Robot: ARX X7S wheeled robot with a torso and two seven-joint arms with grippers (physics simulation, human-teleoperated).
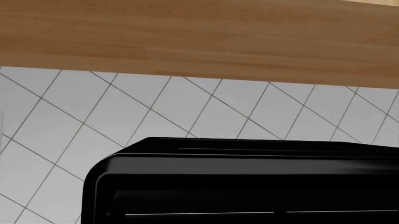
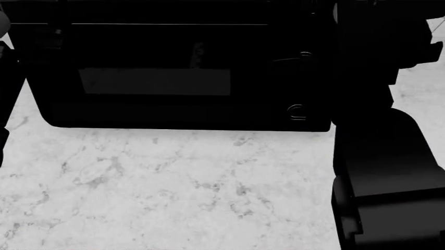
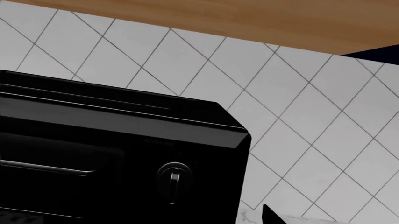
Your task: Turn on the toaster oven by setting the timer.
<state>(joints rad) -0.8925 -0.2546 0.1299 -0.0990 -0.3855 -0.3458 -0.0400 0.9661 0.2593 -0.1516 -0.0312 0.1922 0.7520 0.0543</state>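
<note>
The toaster oven (image 2: 174, 67) is a big black box standing on the marble counter, with a dark glass window (image 2: 153, 81) and round knobs (image 2: 297, 112) down its right side. The right wrist view shows its upper right corner (image 3: 124, 140) with one knob (image 3: 173, 179), pointer upright. The left wrist view shows its upper left corner (image 1: 249, 182). My right arm (image 2: 382, 172) rises beside the oven's right end. Its gripper merges with the black oven, and only one dark fingertip (image 3: 272, 217) shows. A sliver of my left arm (image 2: 5, 83) is at the oven's left end, its gripper only dimly seen.
The white marble counter (image 2: 174, 187) stretches in front of the oven. Behind the oven is a white diagonal-tiled wall (image 3: 299, 121), with a wooden cabinet (image 1: 199, 32) overhanging above it.
</note>
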